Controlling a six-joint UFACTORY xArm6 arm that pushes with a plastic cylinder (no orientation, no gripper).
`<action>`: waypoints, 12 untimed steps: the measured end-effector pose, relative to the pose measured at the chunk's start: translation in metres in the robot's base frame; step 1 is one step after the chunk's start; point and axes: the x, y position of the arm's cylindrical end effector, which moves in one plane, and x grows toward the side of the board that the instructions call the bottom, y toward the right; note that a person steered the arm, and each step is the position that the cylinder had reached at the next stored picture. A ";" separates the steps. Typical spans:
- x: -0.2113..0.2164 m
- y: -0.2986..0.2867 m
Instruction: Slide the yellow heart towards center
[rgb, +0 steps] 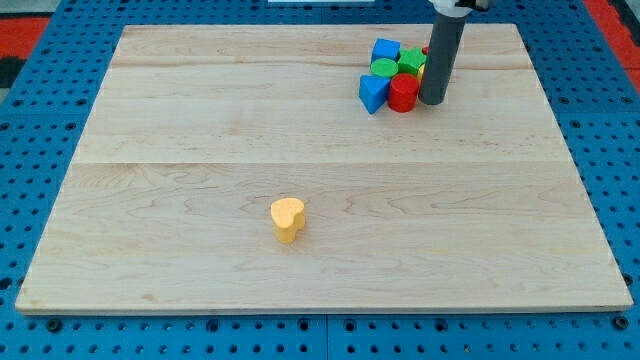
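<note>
The yellow heart (287, 219) lies alone on the wooden board (200, 120), below and left of the board's middle. My tip (433, 101) is far from it, at the view's upper right, touching or just beside the right side of a cluster of blocks. In that cluster I see a red cylinder (403, 93) next to the tip, a blue block (373, 93) at its left, a green cylinder (384, 68), a green block (412, 61) and a blue cube (386, 49). More blocks behind the rod are partly hidden.
The board rests on a blue perforated table (40, 150). The rod (441, 55) rises out of the view's top. A red area (30, 25) shows at the view's upper left corner.
</note>
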 end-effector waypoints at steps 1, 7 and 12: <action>0.000 0.006; 0.226 -0.070; 0.165 -0.190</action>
